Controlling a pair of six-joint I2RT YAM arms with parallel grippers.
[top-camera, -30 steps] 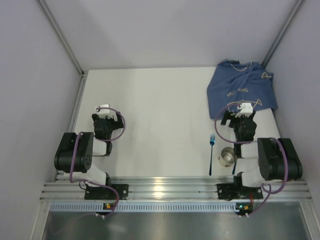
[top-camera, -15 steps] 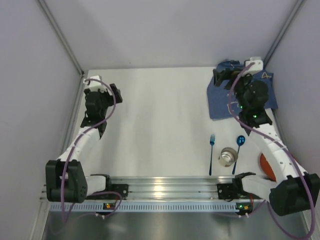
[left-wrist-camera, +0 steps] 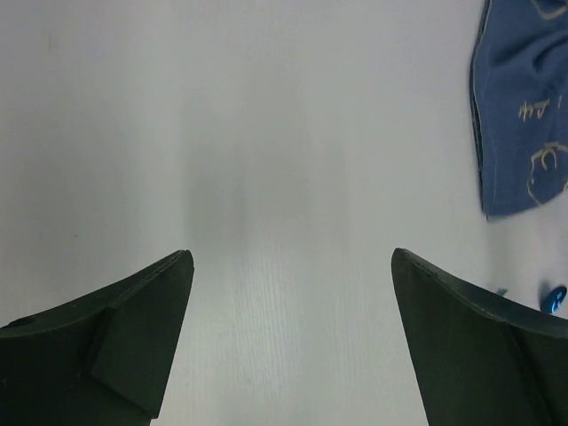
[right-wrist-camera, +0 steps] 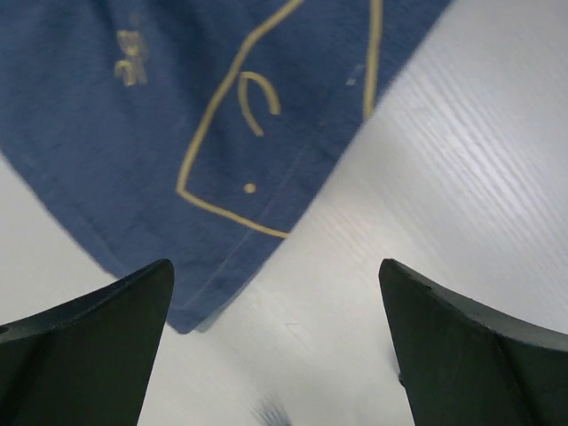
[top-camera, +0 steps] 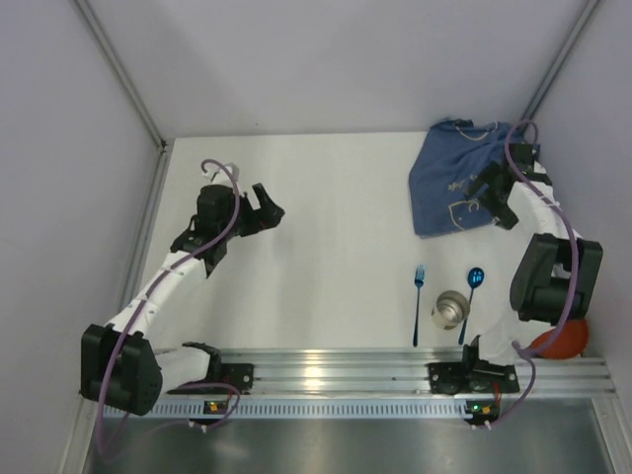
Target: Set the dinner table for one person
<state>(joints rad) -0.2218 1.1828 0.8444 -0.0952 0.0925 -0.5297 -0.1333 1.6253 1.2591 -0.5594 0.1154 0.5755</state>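
Note:
The dinner table (top-camera: pixel 326 257) is a wide white tabletop. On its right side lie a blue fork (top-camera: pixel 418 304), a small metal cup (top-camera: pixel 450 311) and a blue spoon (top-camera: pixel 471 301), close together near the front edge. My left gripper (top-camera: pixel 271 207) hangs open over bare tabletop at centre left; the left wrist view shows nothing between its fingers (left-wrist-camera: pixel 142 319). My right gripper (top-camera: pixel 492 200) is open over the right part of the dark blue cloth mat (top-camera: pixel 464 183). In the right wrist view the mat's corner (right-wrist-camera: pixel 222 106) lies just beyond the empty gripper (right-wrist-camera: pixel 275 266).
An orange plate (top-camera: pixel 561 342) shows partly behind the right arm's base at the front right. Grey walls close the table at the back and both sides. The mat (left-wrist-camera: pixel 524 106) and the spoon tip (left-wrist-camera: pixel 555 297) appear at the right edge of the left wrist view.
Both arms unfolded from their bases. Over the last half second the left gripper swung right toward the centre, and the right gripper turned and shifted a little to the right over the mat.

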